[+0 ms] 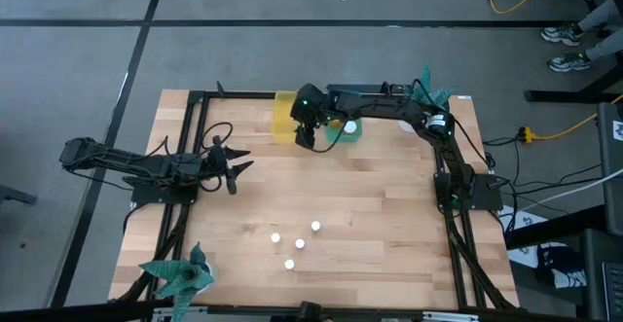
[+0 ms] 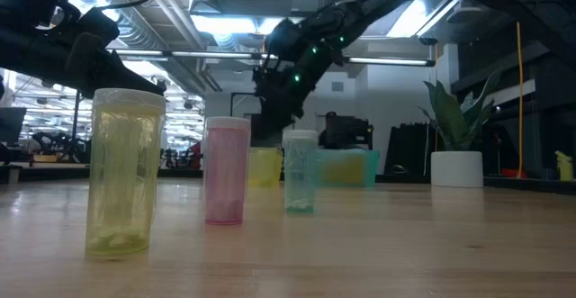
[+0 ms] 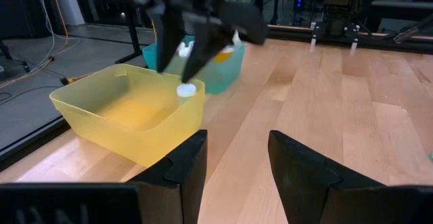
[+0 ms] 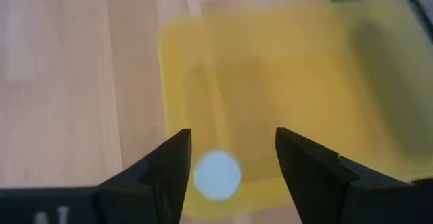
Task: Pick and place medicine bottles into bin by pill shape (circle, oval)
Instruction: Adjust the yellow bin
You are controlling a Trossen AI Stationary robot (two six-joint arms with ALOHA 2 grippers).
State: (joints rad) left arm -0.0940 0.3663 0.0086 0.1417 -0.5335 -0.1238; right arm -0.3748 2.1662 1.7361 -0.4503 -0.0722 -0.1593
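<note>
My right gripper point(image 1: 307, 139) hangs open over the near-right corner of the yellow bin point(image 1: 284, 118), fingers pointing down. A small white-capped bottle point(image 4: 217, 175) sits just below and between its fingers, inside that corner point(image 3: 186, 90), with a gap showing on each side of the cap. The teal bin point(image 1: 346, 129) beside it holds bottles, one of them orange point(image 3: 223, 55). Several white-capped bottles point(image 1: 295, 244) stand on the table's near middle; in the low view they are yellow point(image 2: 121, 176), pink point(image 2: 225, 172) and teal point(image 2: 300, 172). My left gripper point(image 1: 234, 166) waits open at the left.
A teal paper plant point(image 1: 180, 275) stands at the near left corner and another point(image 1: 433, 89) at the far right, by a white pot point(image 2: 456, 167). A dark frame point(image 1: 195, 98) runs round the table's edges. Bare wood lies between the bins and the standing bottles.
</note>
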